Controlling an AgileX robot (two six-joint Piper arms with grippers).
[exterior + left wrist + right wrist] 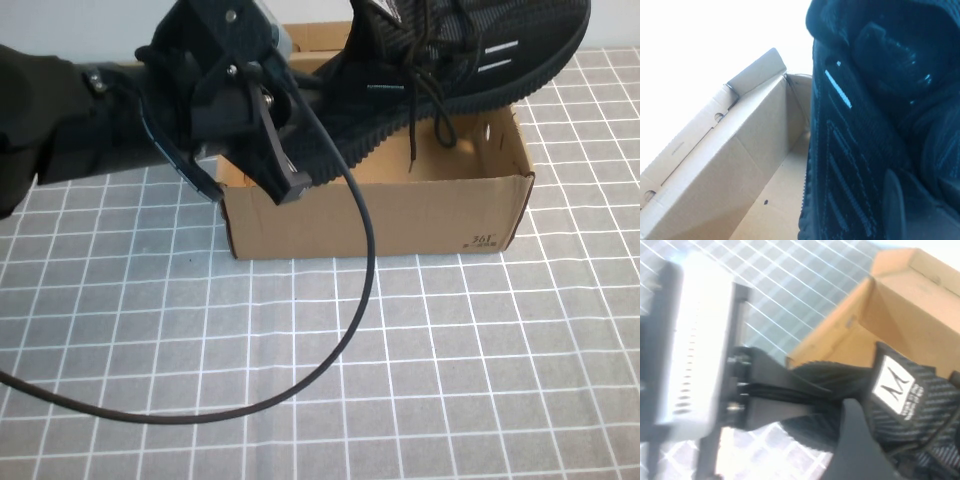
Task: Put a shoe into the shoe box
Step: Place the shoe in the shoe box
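Observation:
The black knit shoe (470,60) hangs tilted over the open brown shoe box (380,215), its toe past the box's far right corner and its laces dangling inside. My left gripper (305,100) is shut on the shoe's heel end at the box's left rim. In the left wrist view the shoe (860,150) fills the right side above the box's bare floor (775,200). The right gripper (880,440) is beside the shoe's white tongue tag (897,385), open, with one finger (855,440) showing. It is out of the high view.
The box stands at the back of a grey cloth with a white grid (450,380). A black cable (350,330) loops from the left arm down across the cloth in front of the box. The left arm's grey wrist housing (695,350) shows in the right wrist view.

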